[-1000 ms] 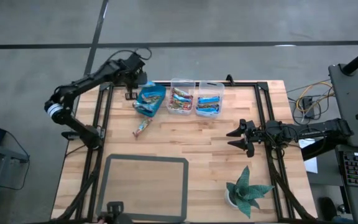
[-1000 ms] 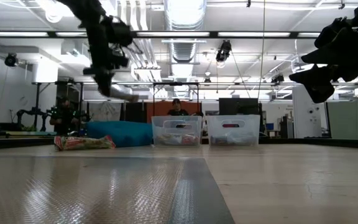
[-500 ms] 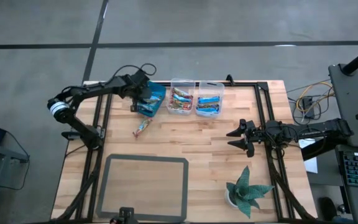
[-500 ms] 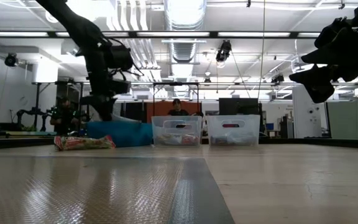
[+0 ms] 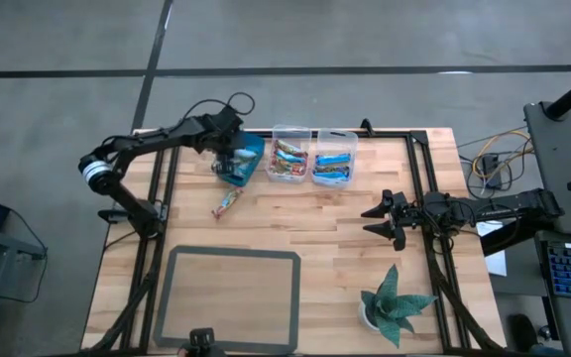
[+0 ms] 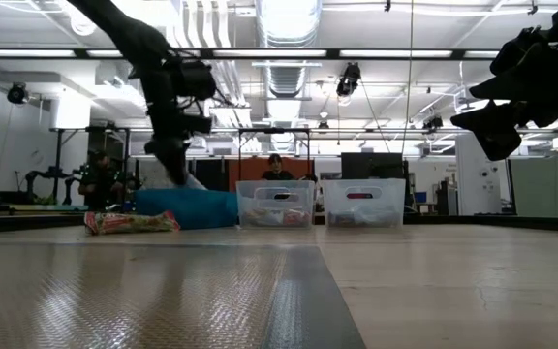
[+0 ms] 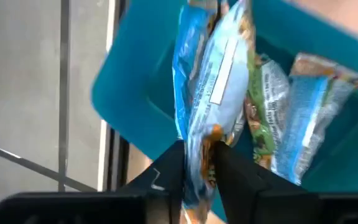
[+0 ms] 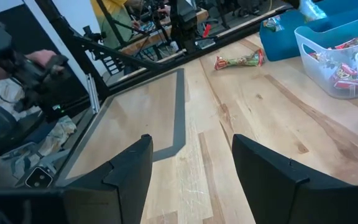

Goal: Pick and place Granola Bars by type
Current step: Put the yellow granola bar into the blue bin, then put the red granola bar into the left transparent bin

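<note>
My left gripper (image 5: 228, 159) hangs over the teal bin (image 5: 246, 157) at the table's far left, shut on a pale blue-green granola bar (image 7: 213, 93). At least three more bars (image 7: 291, 118) lie inside the bin. A reddish bar (image 5: 228, 202) lies flat on the wood just in front of the bin. Two clear bins hold reddish bars (image 5: 289, 159) and blue bars (image 5: 333, 165). My right gripper (image 5: 377, 220) waits open at the table's right side. My left gripper pinches the bar's near end (image 7: 199, 152) between its two fingers (image 7: 174, 168). The fingers slant steeply down from above and run along the bar. The bar reaches on past the fingertips into the teal bin (image 7: 135, 87); whether it touches the bars beneath, I cannot tell.
A grey mat (image 5: 231, 297) lies at the near left and a potted plant (image 5: 395, 302) stands at the near right. A black frame (image 5: 416, 169) runs along the table's edges. Bare wood lies between the bins and the mat.
My left gripper has come down and toward the near edge, from beyond the table's far edge to just over the teal bin. The bar has gone with it and now reaches into the bin.
</note>
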You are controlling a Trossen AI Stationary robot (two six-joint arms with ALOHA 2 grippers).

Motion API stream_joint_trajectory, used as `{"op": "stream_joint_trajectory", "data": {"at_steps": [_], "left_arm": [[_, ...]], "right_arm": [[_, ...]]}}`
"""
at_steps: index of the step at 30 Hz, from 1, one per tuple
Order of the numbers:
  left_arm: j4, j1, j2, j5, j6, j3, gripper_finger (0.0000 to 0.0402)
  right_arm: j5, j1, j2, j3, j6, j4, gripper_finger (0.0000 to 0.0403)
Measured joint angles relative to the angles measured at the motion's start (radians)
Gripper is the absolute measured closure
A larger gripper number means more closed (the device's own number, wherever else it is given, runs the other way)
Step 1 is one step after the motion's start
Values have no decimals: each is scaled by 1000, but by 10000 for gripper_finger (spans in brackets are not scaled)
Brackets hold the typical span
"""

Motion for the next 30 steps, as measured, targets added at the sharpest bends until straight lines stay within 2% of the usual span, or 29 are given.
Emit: {"op": "stream_joint_trajectory", "data": {"at_steps": [7, 11, 15, 22, 30], "left_arm": [[-144, -13, -14, 1, -26, 153, 297], [-223, -34, -14, -69, -58, 251, 282], [-278, -70, -14, -190, -166, 367, 271], [-439, -151, -14, -279, -420, 578, 247], [-685, -243, -12, -328, -713, 643, 165]], "right_arm": [[0, 0, 1, 0, 0, 0, 193], [0, 0, 0, 0, 0, 0, 193], [0, 0, 0, 0, 0, 0, 193], [0, 0, 2, 0, 0, 0, 193], [0, 0, 2, 0, 0, 0, 193]]}}
